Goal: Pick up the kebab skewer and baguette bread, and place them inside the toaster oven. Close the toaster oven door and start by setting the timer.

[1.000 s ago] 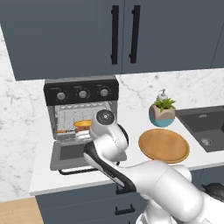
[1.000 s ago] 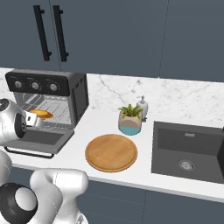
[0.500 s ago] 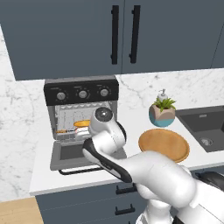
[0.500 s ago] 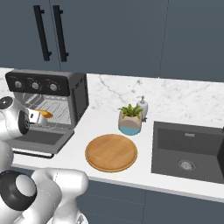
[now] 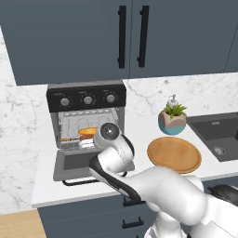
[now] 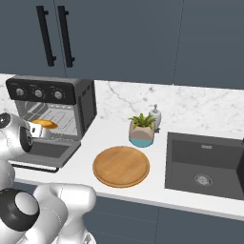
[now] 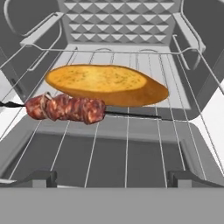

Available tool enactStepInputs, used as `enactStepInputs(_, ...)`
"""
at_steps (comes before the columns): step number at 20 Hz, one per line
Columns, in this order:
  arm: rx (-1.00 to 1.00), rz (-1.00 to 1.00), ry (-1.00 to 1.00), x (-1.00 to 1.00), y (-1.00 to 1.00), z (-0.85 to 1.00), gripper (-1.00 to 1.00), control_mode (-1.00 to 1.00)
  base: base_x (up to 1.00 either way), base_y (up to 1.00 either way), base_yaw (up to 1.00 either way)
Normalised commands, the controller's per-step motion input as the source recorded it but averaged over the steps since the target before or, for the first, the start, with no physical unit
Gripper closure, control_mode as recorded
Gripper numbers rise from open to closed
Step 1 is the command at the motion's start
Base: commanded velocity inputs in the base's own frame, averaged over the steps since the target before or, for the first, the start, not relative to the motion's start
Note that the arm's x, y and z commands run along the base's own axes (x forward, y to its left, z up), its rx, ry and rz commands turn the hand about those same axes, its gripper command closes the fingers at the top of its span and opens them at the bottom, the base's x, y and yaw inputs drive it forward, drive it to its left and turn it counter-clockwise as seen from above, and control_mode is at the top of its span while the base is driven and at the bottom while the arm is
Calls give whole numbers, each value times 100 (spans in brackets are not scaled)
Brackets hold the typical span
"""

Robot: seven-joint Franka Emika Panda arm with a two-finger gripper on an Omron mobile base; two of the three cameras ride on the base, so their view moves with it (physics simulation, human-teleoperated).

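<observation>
The toaster oven [image 5: 86, 99] [image 6: 86, 102] stands on the counter with its door [image 5: 73, 163] [image 6: 45, 151] dropped open and flat. In the hand view the golden baguette bread [image 7: 105, 84] lies across the wire rack inside, and the kebab skewer [image 7: 65, 108] lies just in front of it, touching it. The baguette [image 5: 88, 131] [image 6: 44, 124] also shows inside the oven in both base views. My gripper [image 7: 113, 178] is open just outside the oven mouth, over the door. Nothing is between its fingertips [image 7: 40, 177].
A round wooden plate [image 5: 174, 154] [image 6: 121, 166] lies right of the oven. A potted plant [image 5: 172, 120] [image 6: 142, 131] and a soap dispenser [image 6: 154, 116] stand behind it. The sink [image 6: 205, 162] is at the far right, with dark wall cabinets [image 5: 132, 37] overhead.
The hand has dropped slightly in front of the oven. The bread and skewer lie still on the rack, and the jaws stay open.
</observation>
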Motion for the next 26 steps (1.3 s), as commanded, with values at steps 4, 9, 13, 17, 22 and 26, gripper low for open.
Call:
enactStepInputs(4,6,-2,-9,0,0,-10,-100,-100,0,0,0)
enactStepInputs(9,9,-6,-1,0,0,0,-100,-100,0,0,0)
enactStepInputs(13,4,-4,0,0,0,0,-100,-100,0,0,0)
enactStepInputs(17,0,-1,-2,-1,0,0,-100,-100,0,0,0)
enactStepInputs(22,0,0,-1,-3,1,0,-100,-100,0,0,0)
enactStepInputs(26,-2,0,-1,-4,2,0,-100,-100,0,0,0)
